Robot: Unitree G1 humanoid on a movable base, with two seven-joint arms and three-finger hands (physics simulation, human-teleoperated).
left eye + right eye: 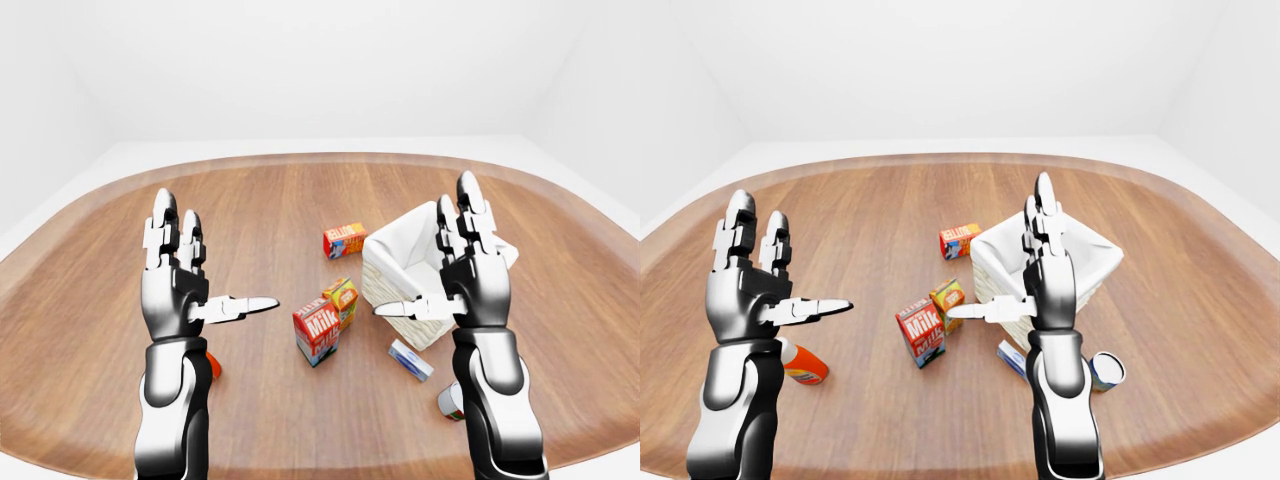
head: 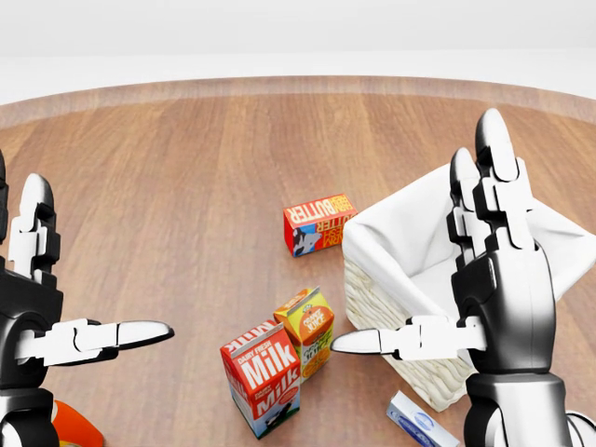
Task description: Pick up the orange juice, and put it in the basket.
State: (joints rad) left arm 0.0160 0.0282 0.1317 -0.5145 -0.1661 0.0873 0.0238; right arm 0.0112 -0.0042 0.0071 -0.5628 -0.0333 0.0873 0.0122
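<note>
- Clearly, the grasp had not begun: the left hand (image 1: 185, 290) and the right hand (image 1: 465, 275) were both raised with fingers spread apart, holding nothing.
- Near the bottom of the left-eye view lay a small blue-and-white box (image 1: 410, 360), a can (image 1: 1106, 371) and an orange bottle (image 1: 802, 364).
- Next out, at the middle of the head view, the orange juice (image 2: 307, 331) stood upright, touching or just beside the milk carton (image 2: 263, 376) and left of the basket (image 2: 414, 358).
- It looked like a small orange-and-yellow carton with a gabled top.
- Judging from this, the next move called for lowering the right hand around that carton without knocking the milk over.
- Farthest, above them, a butter box (image 2: 318, 224) lay on the wooden table (image 2: 168, 186).
</note>
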